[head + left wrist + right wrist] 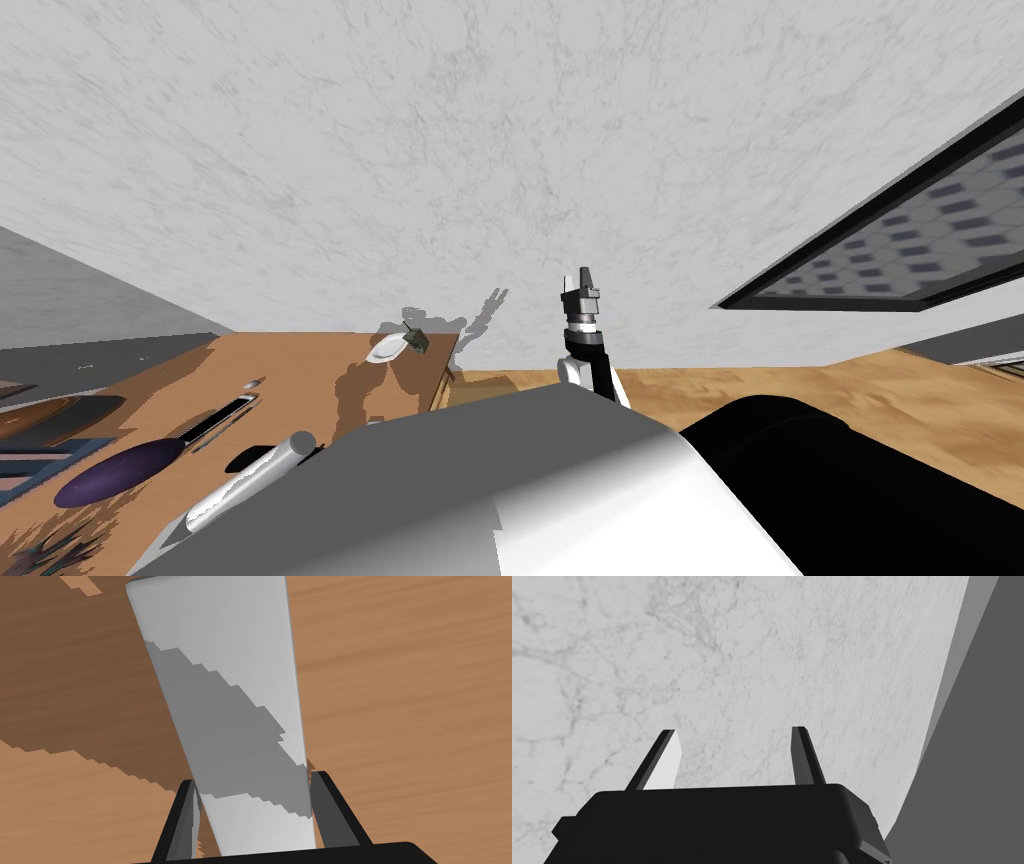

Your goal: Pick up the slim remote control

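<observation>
The slim remote control [225, 676] is drawn as a long, plain white-grey slab. It runs straight out from the left gripper [252, 778] and widens toward its far end, with a stepped band of shadow slanting across its middle. The gripper's two fingers [186, 816] stand on either side of the slab's near end but are still spread wide, with a gap beside it, so the left hand does not have it clasped yet. Brown wood grain from the table [400, 701] lies behind the remote, and a broad shadow falls on that wood to one side.

In the head view the same wooden table [330, 360] stretches away on the robot's left. On it lie a dark purple oval dish [120, 470], a slim black bar with a light edge [218, 420] just beyond the dish, and at the far end a small white dish [385, 348] with a little dark green object [418, 342] touching it.

The right gripper [583, 280] is raised in front of the robot, well apart from the table, and points up toward the marbled white wall [500, 150]. Its fingers [664, 761] stand spread with nothing between them.
</observation>
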You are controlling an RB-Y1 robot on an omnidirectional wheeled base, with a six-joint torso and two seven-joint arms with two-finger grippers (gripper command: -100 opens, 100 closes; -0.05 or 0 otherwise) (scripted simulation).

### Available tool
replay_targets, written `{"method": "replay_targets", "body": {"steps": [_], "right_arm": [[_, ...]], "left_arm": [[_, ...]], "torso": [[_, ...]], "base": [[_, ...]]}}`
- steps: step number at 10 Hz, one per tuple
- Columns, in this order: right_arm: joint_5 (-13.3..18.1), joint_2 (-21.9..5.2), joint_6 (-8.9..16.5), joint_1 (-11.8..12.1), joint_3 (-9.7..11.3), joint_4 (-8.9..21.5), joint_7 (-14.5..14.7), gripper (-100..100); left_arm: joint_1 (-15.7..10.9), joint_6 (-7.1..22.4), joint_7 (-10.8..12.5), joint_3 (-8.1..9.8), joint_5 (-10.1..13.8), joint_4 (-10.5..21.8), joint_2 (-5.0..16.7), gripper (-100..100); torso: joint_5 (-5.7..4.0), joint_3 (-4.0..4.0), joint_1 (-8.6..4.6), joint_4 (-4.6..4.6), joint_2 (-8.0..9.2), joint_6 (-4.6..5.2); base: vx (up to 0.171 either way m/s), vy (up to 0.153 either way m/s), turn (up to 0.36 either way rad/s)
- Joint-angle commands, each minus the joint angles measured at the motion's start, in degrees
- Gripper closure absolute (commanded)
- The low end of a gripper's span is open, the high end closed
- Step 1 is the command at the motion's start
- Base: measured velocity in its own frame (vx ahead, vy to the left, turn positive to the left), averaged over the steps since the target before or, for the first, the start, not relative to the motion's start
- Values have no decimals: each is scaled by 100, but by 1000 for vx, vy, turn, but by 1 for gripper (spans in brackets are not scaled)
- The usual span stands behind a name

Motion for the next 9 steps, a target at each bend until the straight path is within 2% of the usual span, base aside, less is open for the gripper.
{"method": "replay_targets", "body": {"steps": [1, 3, 4, 5, 8, 9], "right_arm": [[0, 0, 0, 0, 0, 0, 0, 0], [0, 0, 0, 0, 0, 0, 0, 0], [0, 0, 0, 0, 0, 0, 0, 0], [0, 0, 0, 0, 0, 0, 0, 0], [0, 0, 0, 0, 0, 0, 0, 0], [0, 0, 0, 0, 0, 0, 0, 0]], "left_arm": [[0, 0, 0, 0, 0, 0, 0, 100], [0, 0, -3, -2, -2, -1, 2, 100], [-1, -1, -5, -3, -2, -2, 3, 0], [8, 202, 13, 45, 34, -134, 82, 100], [37, 452, 46, 109, 78, -328, 166, 100], [30, 364, 24, 93, 69, -262, 146, 100]], "torso": [[0, 0, 0, 0, 0, 0], [1, 1, 0, 0, 1, -2], [1, 1, -1, 0, 1, -3], [1, 1, -1, 0, 1, -3], [-2, 6, -13, 2, 12, -4], [-3, 6, -15, 2, 11, -5]], "base": [[0, 0, 0], [0, 0, 0], [0, 0, 0], [-14, -22, -43], [-26, -27, -27], [-8, -11, -2]]}}
